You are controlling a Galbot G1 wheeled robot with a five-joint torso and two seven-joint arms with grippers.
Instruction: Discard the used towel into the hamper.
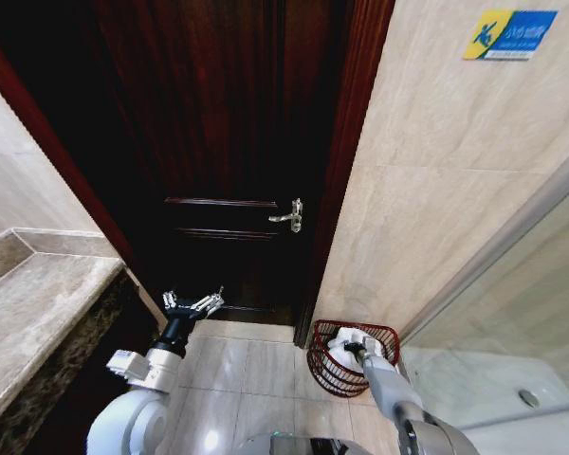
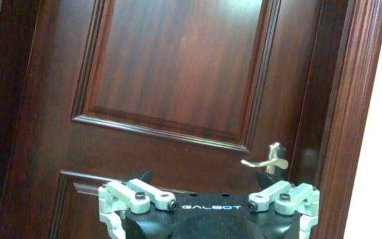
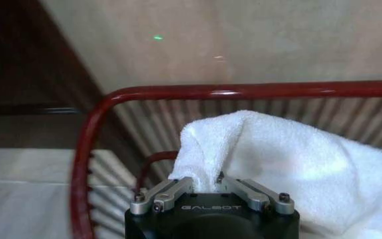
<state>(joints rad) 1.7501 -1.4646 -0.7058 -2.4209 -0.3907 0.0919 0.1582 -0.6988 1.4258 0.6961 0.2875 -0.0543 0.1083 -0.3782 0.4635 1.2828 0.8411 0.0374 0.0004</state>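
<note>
One arm is working: the right gripper (image 3: 208,185), jaws pinching the white towel (image 3: 290,164), is hanging over the hamper (image 1: 322,365); release squarely inside. Left gripper (image 1: 192,304), jaws spread, idles.

The hamper (image 1: 353,360) is done in reddish-brown open-weave wire, and the towel (image 3: 290,164) is plain white. The door (image 1: 232,142) is finished in dark red-brown wood grain, with a silver handle (image 1: 289,217). The wall (image 1: 436,180) is tiled in pale beige, and the counter (image 1: 38,322) is mottled grey-beige stone.
</note>
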